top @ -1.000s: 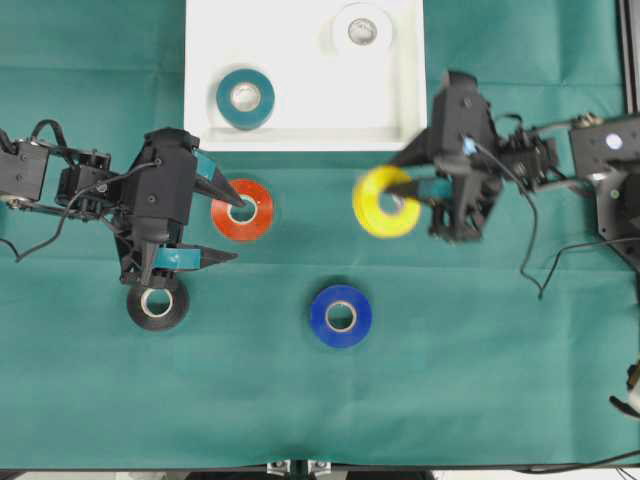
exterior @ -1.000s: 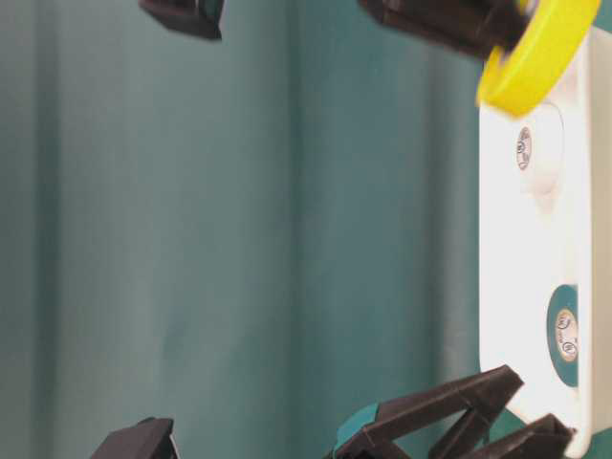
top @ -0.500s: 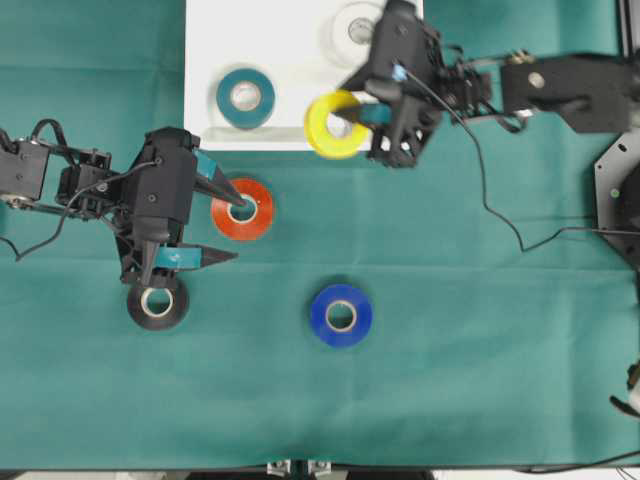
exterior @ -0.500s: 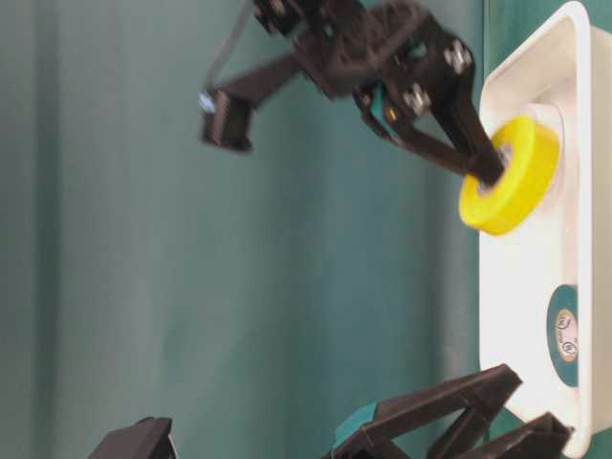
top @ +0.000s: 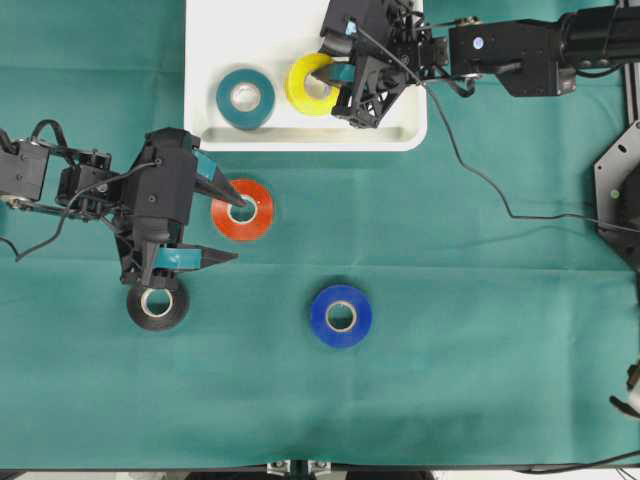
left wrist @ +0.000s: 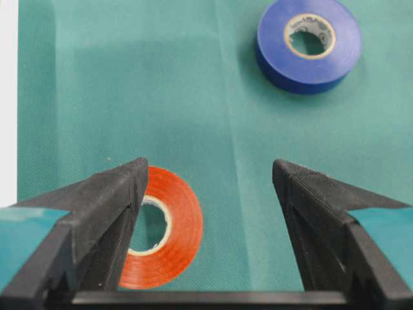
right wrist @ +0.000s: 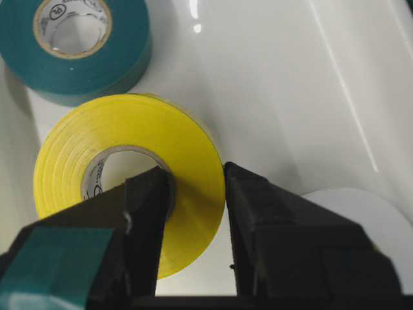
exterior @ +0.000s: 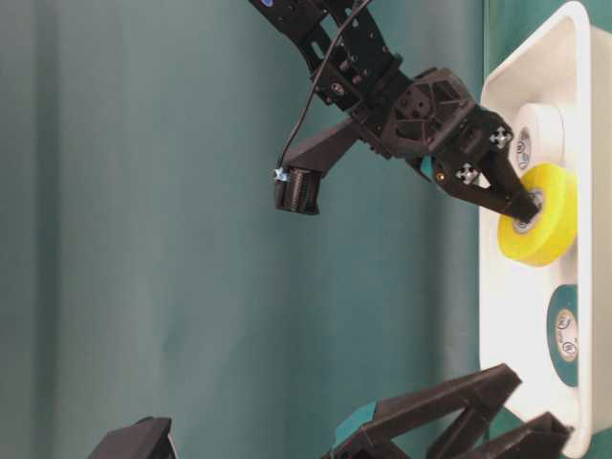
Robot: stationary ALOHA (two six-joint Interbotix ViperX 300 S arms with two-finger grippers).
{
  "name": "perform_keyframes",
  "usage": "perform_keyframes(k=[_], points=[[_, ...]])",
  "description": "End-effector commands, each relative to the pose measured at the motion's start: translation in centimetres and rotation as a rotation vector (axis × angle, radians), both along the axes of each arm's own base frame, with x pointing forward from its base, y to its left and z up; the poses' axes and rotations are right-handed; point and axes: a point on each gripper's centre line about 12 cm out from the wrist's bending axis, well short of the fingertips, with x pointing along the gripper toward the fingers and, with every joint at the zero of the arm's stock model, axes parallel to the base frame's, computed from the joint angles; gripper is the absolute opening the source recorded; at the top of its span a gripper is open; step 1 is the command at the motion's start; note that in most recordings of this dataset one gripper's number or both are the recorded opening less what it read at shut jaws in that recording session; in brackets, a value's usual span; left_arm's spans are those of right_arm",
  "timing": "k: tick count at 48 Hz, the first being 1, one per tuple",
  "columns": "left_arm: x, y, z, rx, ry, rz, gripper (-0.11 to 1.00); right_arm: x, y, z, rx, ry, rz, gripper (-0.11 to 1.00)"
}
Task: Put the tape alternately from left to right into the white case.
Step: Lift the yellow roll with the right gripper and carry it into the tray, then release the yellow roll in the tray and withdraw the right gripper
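Observation:
My right gripper (top: 332,82) (right wrist: 197,173) is shut on the yellow tape (top: 305,84) (right wrist: 71,161), one finger inside its core and one outside. It holds the roll tilted over the white case (top: 250,30) (exterior: 497,105), between the teal roll (top: 245,97) (right wrist: 129,51) and the white roll (exterior: 535,129) (right wrist: 361,213). My left gripper (top: 240,231) (left wrist: 210,166) stands open over the green cloth. Its upper finger overlaps the red-orange roll (top: 258,222) (left wrist: 177,239). The black roll (top: 137,308) lies just below that gripper. The blue roll (top: 322,316) (left wrist: 274,58) lies on the cloth near the middle.
A green cloth (top: 480,300) covers the table. The right arm (top: 520,45) reaches in along the top edge, with a black cable (top: 470,170) trailing across the cloth. Arm mounts stand at the far right (top: 620,200).
My right gripper has carried the yellow roll up and left from over the cloth into the white case, next to the teal roll. The left arm has not moved.

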Motion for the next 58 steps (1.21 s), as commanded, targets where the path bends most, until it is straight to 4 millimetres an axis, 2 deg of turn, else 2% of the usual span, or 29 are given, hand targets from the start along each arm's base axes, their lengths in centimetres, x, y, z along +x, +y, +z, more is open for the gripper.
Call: perform_keyframes(k=[1, 36, 38, 43, 46, 51, 58], points=[[0.38, -0.15, 1.09, -0.005, -0.035, -0.003, 0.93, 0.49, -0.13, 1.21, -0.012, -0.035, 0.005, 0.30], [0.38, -0.15, 1.09, -0.003, -0.035, -0.004, 0.93, 0.60, 0.21, 1.29, -0.005, -0.065, 0.024, 0.30], [0.37, -0.15, 1.14, -0.004, -0.037, -0.004, 0.93, 0.55, 0.21, 1.23, -0.007, -0.061, 0.026, 0.39], [0.37, -0.15, 1.14, -0.005, -0.036, -0.003, 0.93, 0.57, 0.27, 1.23, -0.007, -0.061, 0.027, 0.72], [0.37, -0.15, 1.08, -0.004, -0.033, -0.003, 0.93, 0.57, 0.28, 1.23, -0.008, -0.061, 0.028, 0.86], [0.36, -0.15, 1.13, -0.005, -0.035, -0.003, 0.93, 0.57, 0.27, 1.23, -0.006, -0.062, 0.026, 0.83], [0.37, -0.15, 1.08, -0.004, -0.033, -0.003, 0.93, 0.58, 0.28, 1.24, -0.007, -0.063, 0.028, 0.83]])
